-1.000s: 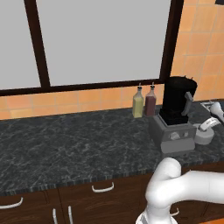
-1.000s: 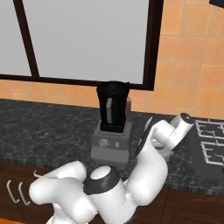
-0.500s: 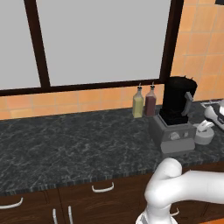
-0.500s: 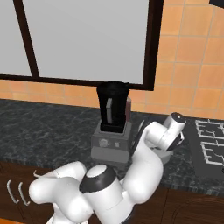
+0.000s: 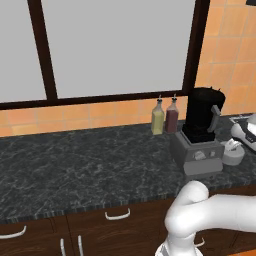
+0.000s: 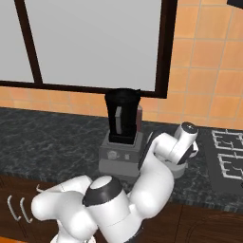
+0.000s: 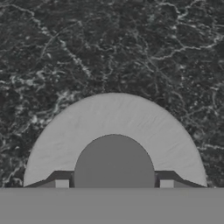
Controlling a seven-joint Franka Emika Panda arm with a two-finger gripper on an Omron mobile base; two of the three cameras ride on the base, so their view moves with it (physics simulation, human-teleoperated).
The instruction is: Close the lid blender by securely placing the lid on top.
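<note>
Lid [image 7: 114, 127] lies flat on the dark marble counter [image 5: 90, 165], just right of the blender [image 5: 199, 131], whose jar stands uncovered. Gripper [image 7: 113, 183] sits directly over the lid, fingers spread either side of the centre knob [image 7: 113, 159].

Black blender [image 5: 202, 131] upright, uncovered, grey lid [image 7: 113, 138] beside it
</note>
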